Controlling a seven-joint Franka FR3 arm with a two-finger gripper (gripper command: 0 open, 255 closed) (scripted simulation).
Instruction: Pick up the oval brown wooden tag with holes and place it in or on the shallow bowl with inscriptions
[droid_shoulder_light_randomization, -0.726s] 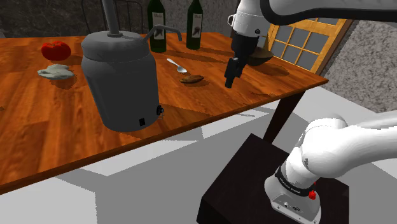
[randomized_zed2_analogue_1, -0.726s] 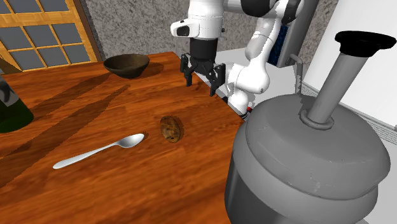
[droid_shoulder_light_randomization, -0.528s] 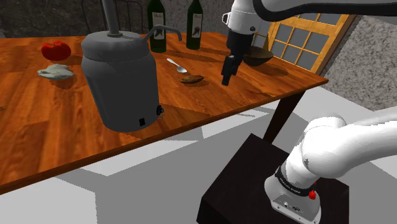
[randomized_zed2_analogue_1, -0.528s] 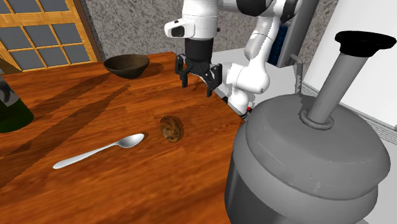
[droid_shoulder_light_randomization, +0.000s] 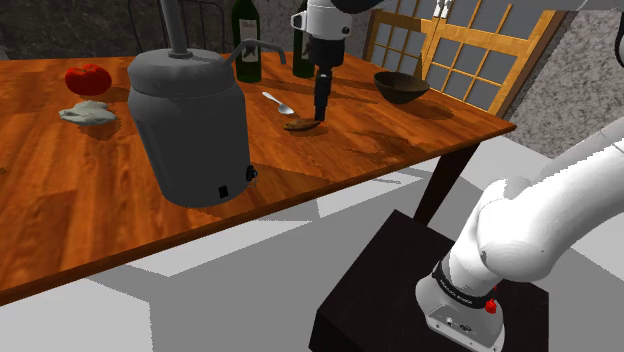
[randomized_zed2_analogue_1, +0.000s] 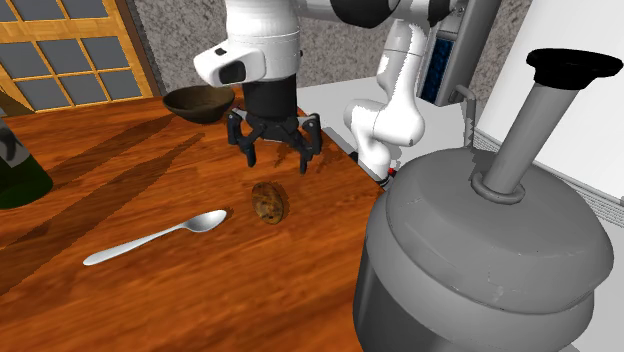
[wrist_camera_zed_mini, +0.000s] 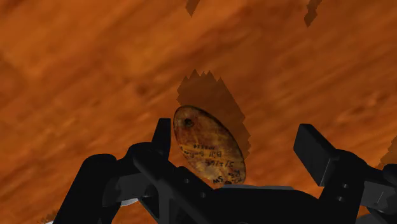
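One black gripper, centre of second exterior view, spread wide and empty, hanging just above brown oval tag, tag flat on table, dark bowl at upper left, well apart

Around me I see a glossy reddish wooden table, a pale grey floor, a rough grey stone wall and a wood-framed paned window.
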